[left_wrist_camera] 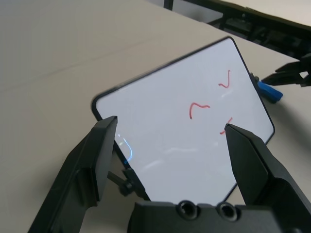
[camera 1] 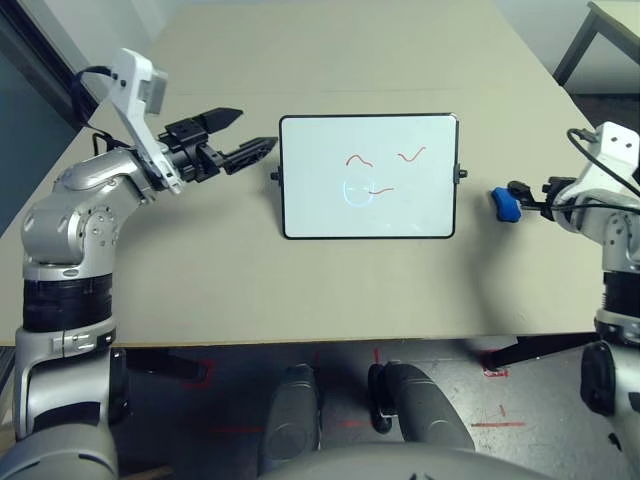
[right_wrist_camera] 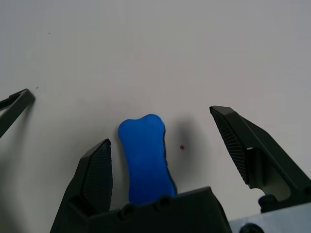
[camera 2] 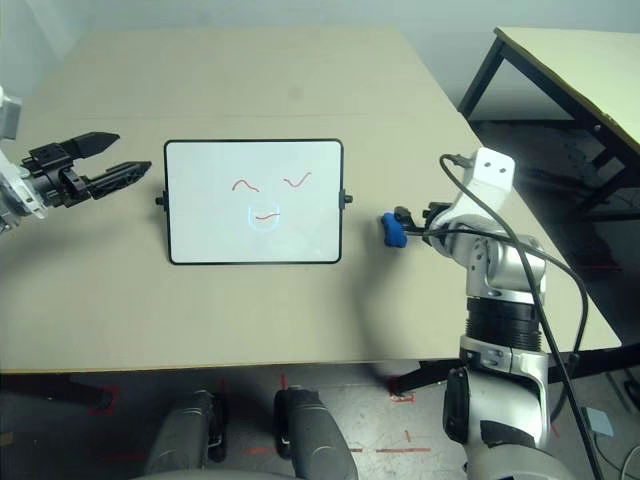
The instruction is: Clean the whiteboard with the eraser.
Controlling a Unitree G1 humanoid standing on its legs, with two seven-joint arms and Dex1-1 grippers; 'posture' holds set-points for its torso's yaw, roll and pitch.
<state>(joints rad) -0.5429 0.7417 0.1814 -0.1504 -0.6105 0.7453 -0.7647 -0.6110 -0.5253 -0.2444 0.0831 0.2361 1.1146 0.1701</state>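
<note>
The whiteboard (camera 1: pixel 320 185) stands at the table's middle, black-framed, with red squiggles (camera 1: pixel 360 160) on it. Just left of its upper left corner my left gripper (camera 1: pixel 257 128) hovers open and empty, its fingertips pointing at the board (left_wrist_camera: pixel 160 126). The blue eraser (camera 1: pixel 505 204) lies on the table a short way right of the board. My right gripper (right_wrist_camera: pixel 159 127) is open around the eraser (right_wrist_camera: pixel 145 158), which sits between the two fingers, nearer one finger (right_wrist_camera: pixel 97 170) than the other. Both fingers stand apart from it.
A second table (camera 2: pixel 580 60) with black legs stands off to the back right. The near table edge (camera 1: pixel 300 338) runs just in front of my body. A black cable (camera 2: pixel 560 290) loops beside the right arm.
</note>
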